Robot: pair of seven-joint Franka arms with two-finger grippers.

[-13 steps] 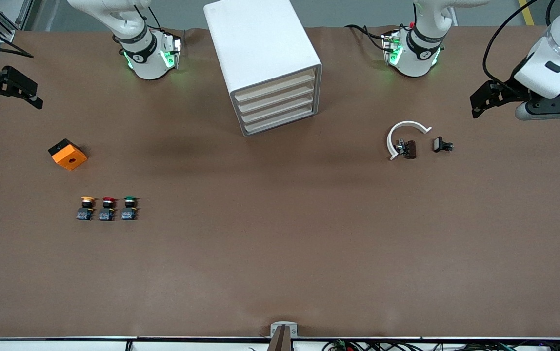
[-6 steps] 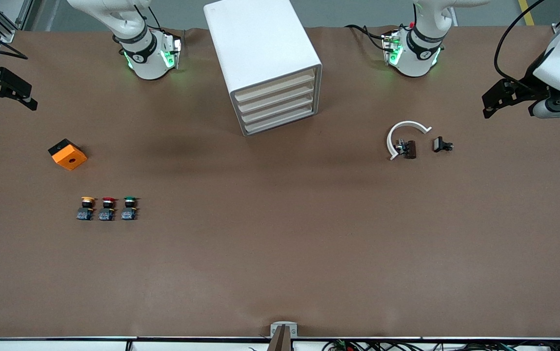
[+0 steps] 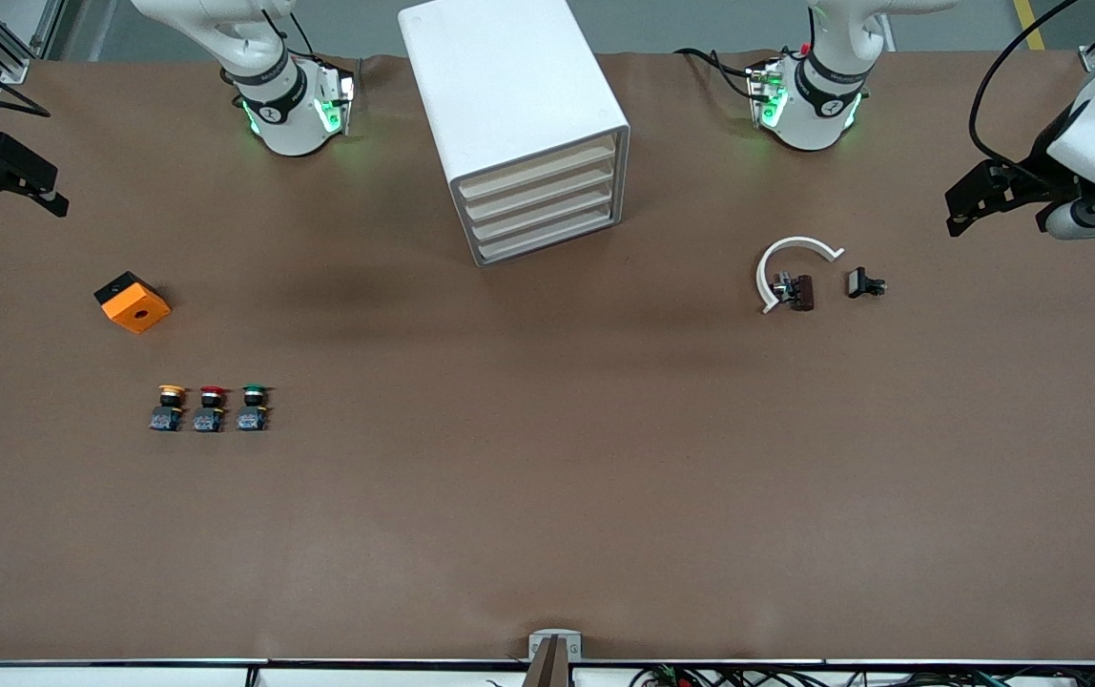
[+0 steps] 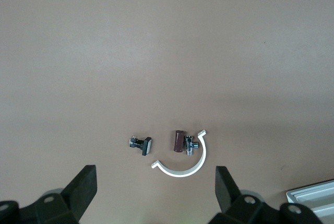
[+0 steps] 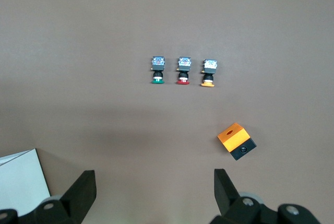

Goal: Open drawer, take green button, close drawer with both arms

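The white cabinet (image 3: 509, 95) stands between the arm bases, and its four cream drawer fronts (image 3: 540, 202) are all shut. The green-capped button (image 3: 254, 405) stands on the table toward the right arm's end, last in a row of three; it also shows in the right wrist view (image 5: 157, 70). My right gripper (image 3: 15, 212) is open and empty above the table's edge at the right arm's end, as its wrist view shows (image 5: 155, 190). My left gripper (image 3: 952, 215) is open and empty above the left arm's end of the table (image 4: 154, 190).
A red-capped button (image 3: 211, 407) and a yellow-capped button (image 3: 169, 407) stand beside the green one. An orange block (image 3: 133, 302) lies farther from the front camera than the buttons. A white C-shaped ring (image 3: 791, 267), a brown part (image 3: 802, 292) and a black part (image 3: 864, 283) lie toward the left arm's end.
Both grippers have drawn outward toward their own ends of the table, the left one more. Nothing on the table has moved.
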